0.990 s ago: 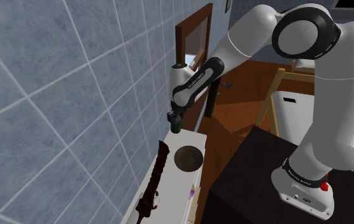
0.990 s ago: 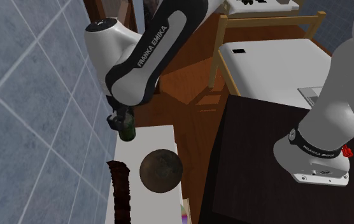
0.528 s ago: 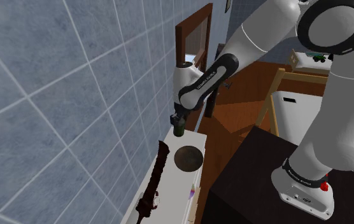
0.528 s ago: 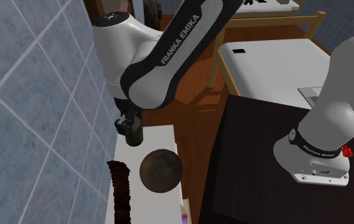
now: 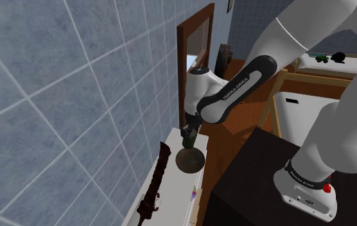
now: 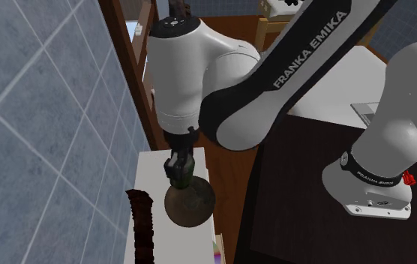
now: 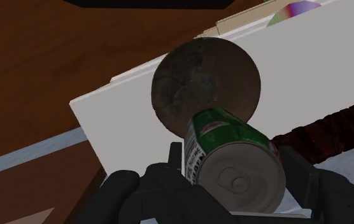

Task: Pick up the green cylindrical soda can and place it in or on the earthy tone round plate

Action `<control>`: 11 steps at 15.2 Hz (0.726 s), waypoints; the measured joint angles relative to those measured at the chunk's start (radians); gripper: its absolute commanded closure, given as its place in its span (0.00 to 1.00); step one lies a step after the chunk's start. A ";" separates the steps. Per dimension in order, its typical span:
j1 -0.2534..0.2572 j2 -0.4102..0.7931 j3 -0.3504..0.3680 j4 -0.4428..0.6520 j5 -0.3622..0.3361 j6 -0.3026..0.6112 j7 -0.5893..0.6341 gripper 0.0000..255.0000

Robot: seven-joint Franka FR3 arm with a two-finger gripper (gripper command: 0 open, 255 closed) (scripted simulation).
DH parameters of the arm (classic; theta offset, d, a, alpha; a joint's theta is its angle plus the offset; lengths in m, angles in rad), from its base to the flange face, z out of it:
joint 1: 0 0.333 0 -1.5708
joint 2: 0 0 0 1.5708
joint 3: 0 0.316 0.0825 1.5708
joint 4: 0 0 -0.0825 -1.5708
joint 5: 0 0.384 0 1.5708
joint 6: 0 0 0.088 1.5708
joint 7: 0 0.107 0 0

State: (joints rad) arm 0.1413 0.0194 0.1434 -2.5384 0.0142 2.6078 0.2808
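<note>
Got my gripper clamped on the soda can, one finger on each side. The can's hanging just above the mottled brown round plate on the white counter, more over its rim than its middle. My plan would be to nudge it toward the centre, come down slow and level, and only let go once the base sits flat. The can's green with a white label strip, a red logo and a grey pull-tab top
</note>
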 measured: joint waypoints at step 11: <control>0.012 0.116 0.000 -0.033 -0.042 0.147 0.048 1.00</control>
State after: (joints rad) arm 0.1532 0.1351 0.1434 -2.5718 -0.0275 2.7548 0.3292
